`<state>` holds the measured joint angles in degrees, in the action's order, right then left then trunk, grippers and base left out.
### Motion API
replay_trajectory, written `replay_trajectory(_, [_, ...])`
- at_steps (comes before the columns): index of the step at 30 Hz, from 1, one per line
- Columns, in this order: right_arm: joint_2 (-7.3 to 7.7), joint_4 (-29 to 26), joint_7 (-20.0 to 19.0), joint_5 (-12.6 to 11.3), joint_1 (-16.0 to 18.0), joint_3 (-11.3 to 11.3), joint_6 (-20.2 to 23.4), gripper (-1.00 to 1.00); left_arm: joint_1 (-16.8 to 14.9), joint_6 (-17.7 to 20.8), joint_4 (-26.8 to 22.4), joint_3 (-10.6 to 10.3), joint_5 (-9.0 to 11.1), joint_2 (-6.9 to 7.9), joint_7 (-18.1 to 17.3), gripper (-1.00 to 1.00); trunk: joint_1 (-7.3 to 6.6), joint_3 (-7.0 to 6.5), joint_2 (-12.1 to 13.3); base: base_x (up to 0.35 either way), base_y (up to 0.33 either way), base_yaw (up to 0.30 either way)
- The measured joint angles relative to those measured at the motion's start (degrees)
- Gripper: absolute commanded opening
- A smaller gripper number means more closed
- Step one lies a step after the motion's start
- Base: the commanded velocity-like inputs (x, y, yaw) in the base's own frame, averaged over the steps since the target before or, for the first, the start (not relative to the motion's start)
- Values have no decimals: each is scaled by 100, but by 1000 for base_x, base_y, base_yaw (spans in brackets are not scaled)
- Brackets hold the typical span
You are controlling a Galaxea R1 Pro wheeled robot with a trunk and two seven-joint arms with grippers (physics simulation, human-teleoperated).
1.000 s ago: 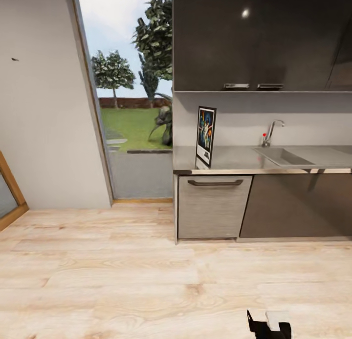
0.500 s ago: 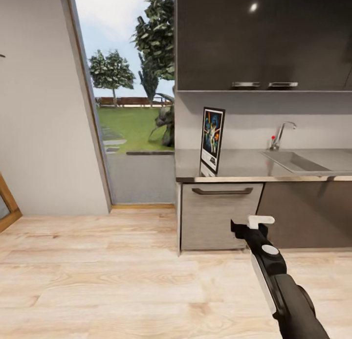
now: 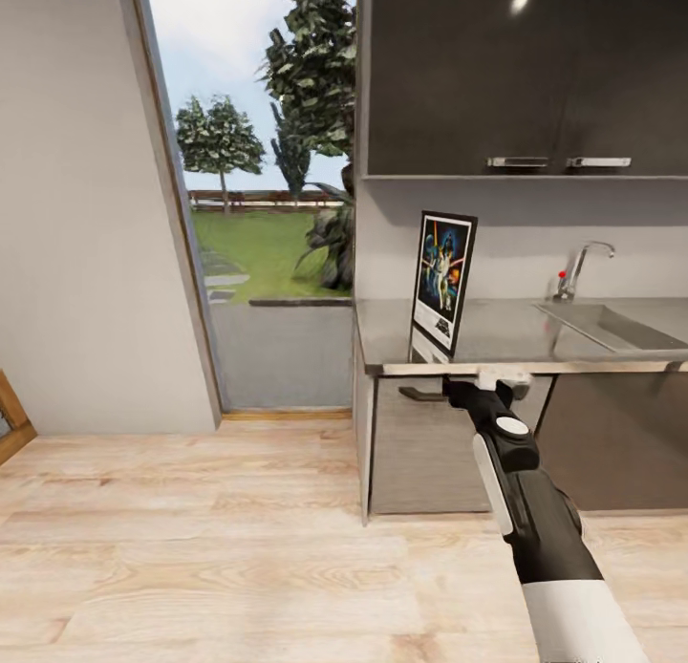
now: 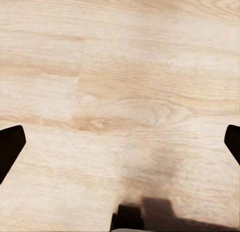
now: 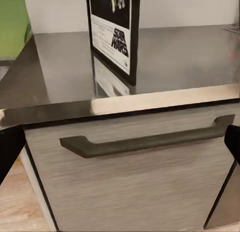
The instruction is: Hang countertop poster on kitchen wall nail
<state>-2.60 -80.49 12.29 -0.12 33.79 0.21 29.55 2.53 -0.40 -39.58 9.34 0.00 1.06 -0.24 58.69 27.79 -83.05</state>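
The poster (image 3: 444, 281) stands upright near the left end of the kitchen countertop (image 3: 516, 333), its "STAR WARS" logo (image 5: 120, 41) close in the right wrist view. My right gripper (image 3: 483, 384) is raised in front of the counter's front edge, just below the poster and apart from it. Its dark fingertips (image 5: 10, 152) stand wide apart, so it is open with nothing held. My left gripper (image 4: 120, 147) hangs open over the wooden floor (image 4: 120, 66). The wall nails are out of view.
A drawer with a dark handle (image 5: 145, 142) sits under the counter edge. The sink (image 3: 612, 324) and chrome tap (image 3: 583, 262) lie to the right. Dark upper cabinets (image 3: 526, 71) hang above. An open doorway to the garden (image 3: 268, 243) is left of the counter.
The camera has moved nearer and the scene has shifted. My right arm has risen from low over the floor to the counter's front edge below the poster.
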Motion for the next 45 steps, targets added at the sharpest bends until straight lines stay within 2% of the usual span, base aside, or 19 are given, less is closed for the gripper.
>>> replay_trajectory(11, [-2,-11,51,0,18,-5,-6,100,0,0,1,2,0,0,0,100,0,0,0,334,47,0])
replay_trajectory(19, [-2,-9,52,0,19,-6,-6,100,0,0,2,2,0,1,3,100,0,0,0,306,-86,0])
replay_trajectory(45, [-2,-2,28,-3,10,2,-22,100,0,8,1,3,-8,0,23,100,3,0,0,67,-66,0])
